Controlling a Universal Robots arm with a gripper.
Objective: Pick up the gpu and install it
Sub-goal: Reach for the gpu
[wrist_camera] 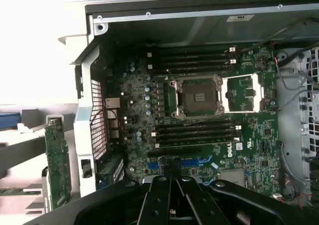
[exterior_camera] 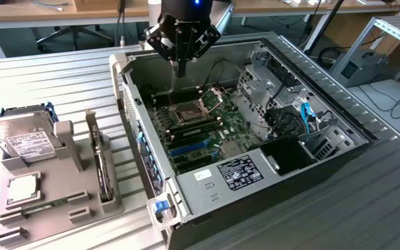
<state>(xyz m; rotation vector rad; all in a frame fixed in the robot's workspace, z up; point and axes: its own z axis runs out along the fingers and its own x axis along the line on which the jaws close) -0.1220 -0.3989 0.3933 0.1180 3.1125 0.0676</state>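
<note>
Outside the computer case, on the exterior view's left, I log the following.

1. The gpu: stands on its long edge in a slot of the grey holder, just beside the case's outer wall. My wrist view catches its green circuit-board back, upright, with the perforated case wall next to it. Nothing grips it.

2. The gripper: hangs above the open case, at the end farthest from the exterior camera and well apart from the gpu. I read its fingers as pressed together, with nothing between them. It points down toward the motherboard.

3. Motherboard: green and lying flat in the case. The processor socket sits between banks of black memory slots, its metal frame open.

4. Hard drive: silver with a white label, leaning in the holder at the exterior view's far left.

5. Processor chip: flat in a recess of the holder, nearer the camera than the hard drive.

6. Slatted metal table: carries both the holder and the case.
</note>
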